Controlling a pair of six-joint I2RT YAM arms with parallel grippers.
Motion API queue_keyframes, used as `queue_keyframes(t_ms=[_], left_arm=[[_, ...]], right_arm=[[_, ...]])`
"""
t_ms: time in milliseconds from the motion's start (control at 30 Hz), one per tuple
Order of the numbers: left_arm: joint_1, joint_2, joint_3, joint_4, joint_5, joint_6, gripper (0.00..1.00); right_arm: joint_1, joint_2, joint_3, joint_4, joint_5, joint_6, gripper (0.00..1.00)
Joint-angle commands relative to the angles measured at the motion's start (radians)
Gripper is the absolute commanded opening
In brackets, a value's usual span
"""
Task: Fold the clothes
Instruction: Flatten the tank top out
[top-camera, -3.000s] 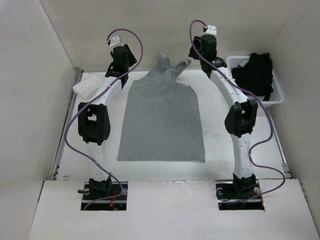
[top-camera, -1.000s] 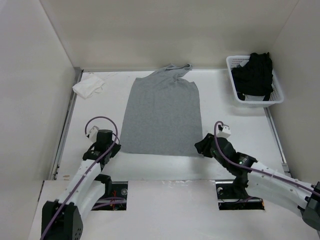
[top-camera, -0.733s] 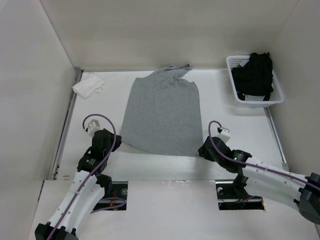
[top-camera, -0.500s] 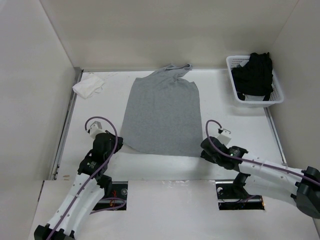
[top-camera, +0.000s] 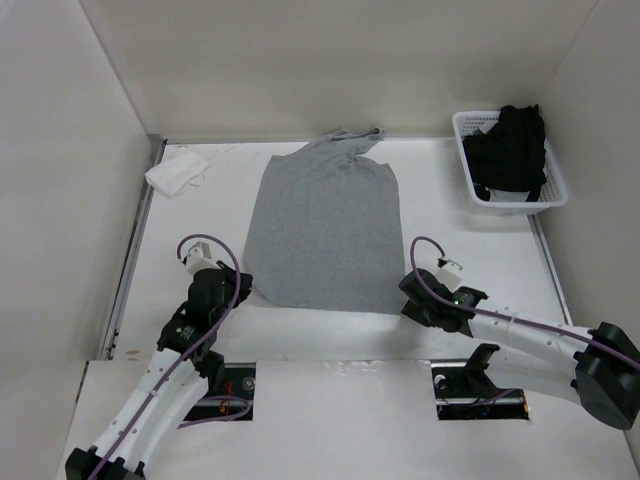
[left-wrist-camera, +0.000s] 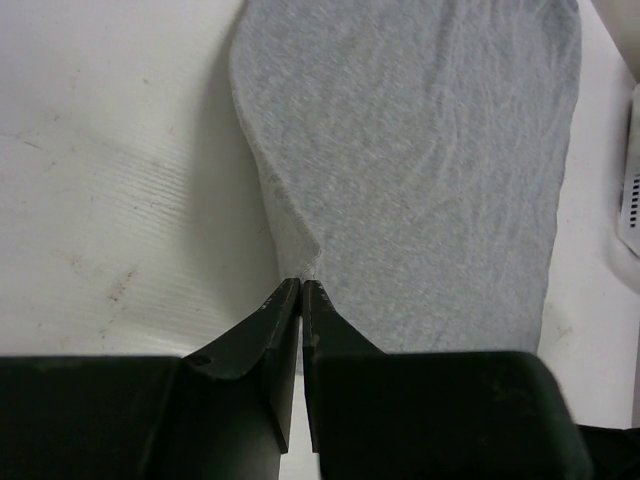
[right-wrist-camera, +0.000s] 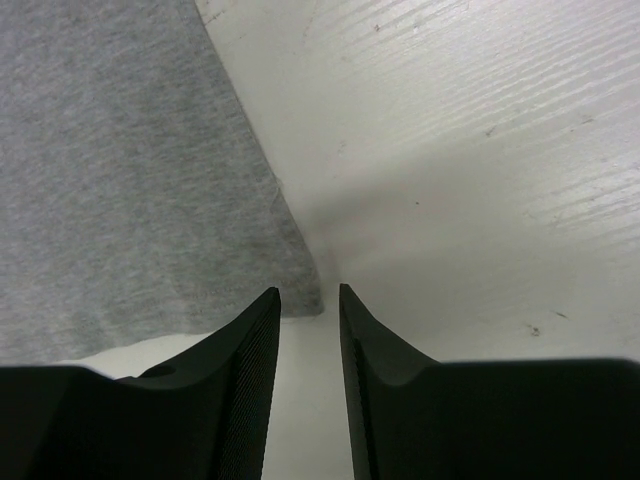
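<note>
Table (top-camera: 450, 235) white, scuffed, centre frame | 3 walls (top-camera: 330, 60) white | left gripper (left-wrist-camera: 301, 284) clamped on bottom (top-camera: 325, 225) hem | right gripper (right-wrist-camera: 309, 292) jaws apart

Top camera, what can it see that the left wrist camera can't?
Only the top camera shows the black garment in the white basket, the small white cloth at the far left, and the right gripper at the near right corner of the tank top, plus its straps at the far end. Only the left wrist camera shows, close up, the left gripper pinched shut on the hem, with the fabric puckered at its tips. Both show the grey tank top lying on the white table.
</note>
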Motion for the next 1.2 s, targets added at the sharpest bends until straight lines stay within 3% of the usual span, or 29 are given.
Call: queue_keyframes(t_ms=[0,300,467,600,767,933,1033,1167], left_arm=[[-0.006,-0.012,-0.01,0.056,0.009,0.018,0.04],[0.003,-0.013,0.004,0.059,0.012,0.02,0.04],[0.009,-0.013,0.011,0.054,0.013,0.018,0.04],[0.018,-0.01,0.083,0.06,0.013,0.024,0.03],[0.021,-0.016,0.327,0.086,-0.003,0.018,0.01],[0.024,0.044,0.647,0.166,-0.054,0.03,0.01],[0.032,0.111,0.856,0.236,-0.066,0.073,0.01],[0.044,0.223,1.13,0.263,-0.074,0.13,0.01]], right_arm=[[-0.013,-0.005,-0.014,0.062,-0.02,0.04,0.33],[-0.033,0.044,-0.028,0.12,-0.049,0.034,0.26],[-0.044,0.013,-0.028,0.135,-0.006,0.027,0.04],[-0.038,-0.119,0.076,0.062,0.109,-0.069,0.0],[0.027,-0.24,0.448,-0.143,0.291,-0.311,0.0],[0.195,-0.196,0.963,-0.201,0.533,-0.636,0.0],[0.315,-0.118,1.226,-0.109,0.672,-0.877,0.0],[0.485,-0.021,1.466,0.234,0.772,-1.335,0.0]])
